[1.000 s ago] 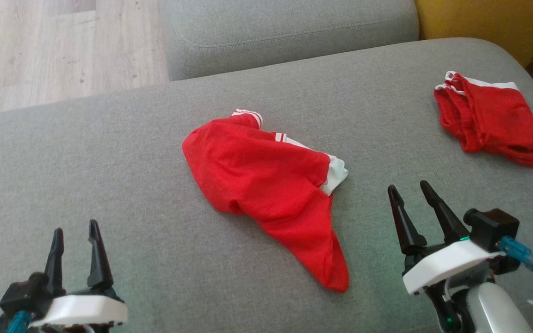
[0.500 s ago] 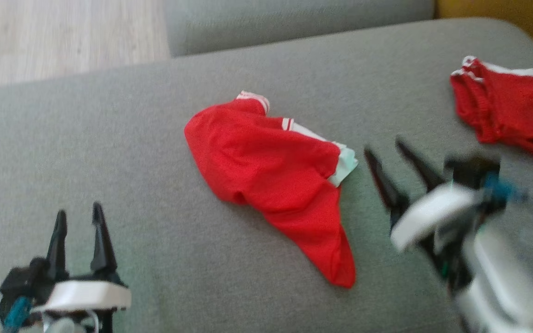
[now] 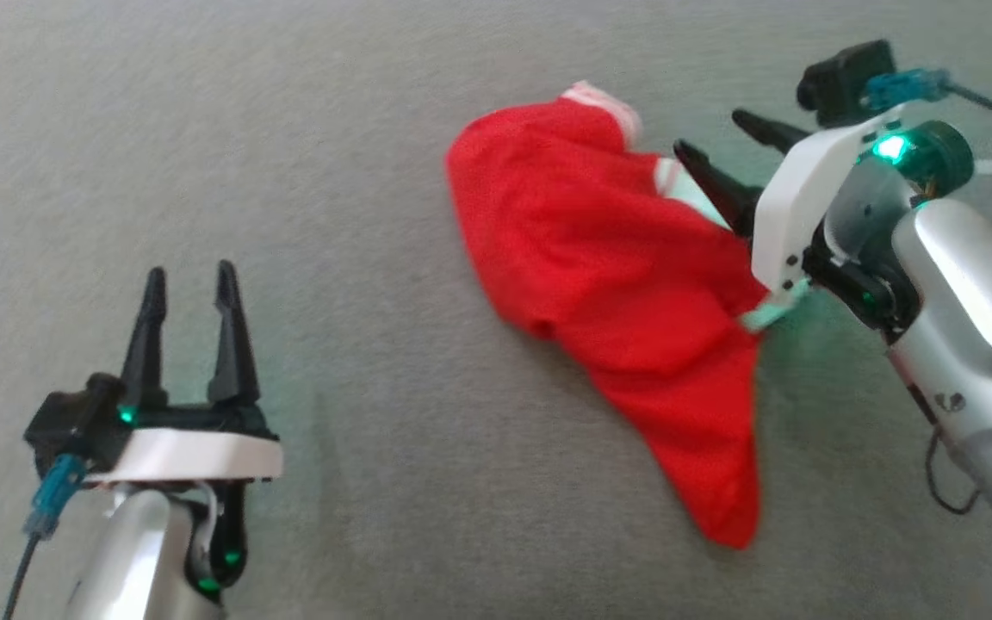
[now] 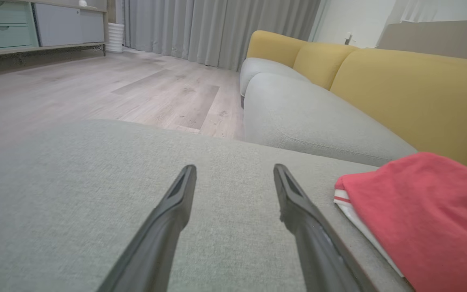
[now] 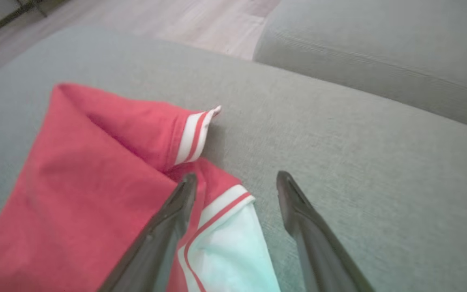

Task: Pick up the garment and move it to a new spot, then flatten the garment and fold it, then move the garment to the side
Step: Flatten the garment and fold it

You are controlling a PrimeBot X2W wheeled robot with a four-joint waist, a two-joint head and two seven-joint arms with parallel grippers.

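garment (image 3: 625, 284): crumpled on sofa cushion (image 3: 289, 129), long axis slanting from far to near-right | right jaws: wide open, empty, tips at its white-trimmed right edge — the nearer arm | left jaws: wide open, empty — well apart, leftward

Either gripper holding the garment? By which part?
Nothing held. The right gripper stands open over the striped white edge of the garment; the left gripper is open, apart from it.

Red garment (image 3: 625, 284) (white-striped trim, seemingly) on grey cushion (image 3: 375, 215).
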